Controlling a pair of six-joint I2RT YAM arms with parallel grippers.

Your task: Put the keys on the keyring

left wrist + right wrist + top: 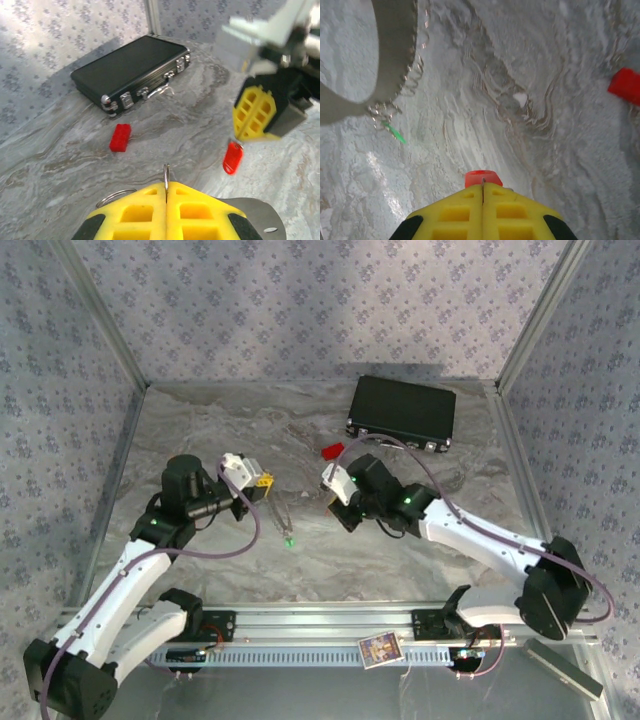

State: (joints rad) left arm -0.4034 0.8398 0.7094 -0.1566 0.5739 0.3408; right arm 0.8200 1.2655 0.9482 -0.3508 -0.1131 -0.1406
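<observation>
On the grey marbled table (200, 430), the left gripper (264, 484) points toward the middle. A thin metal ring (279, 514) hangs from its yellow tips (seen nearly edge-on), with a green key (289, 540) at the ring's lower end. The right gripper (344, 512) is near it. A red block (332, 450) lies near a black case (402, 413).

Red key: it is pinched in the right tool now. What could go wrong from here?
The right tool holds the red key by a small part only, so it may twist or drop. The left tool pinches the thin keyring edge-on; it could swivel when the key pushes against it.
</observation>
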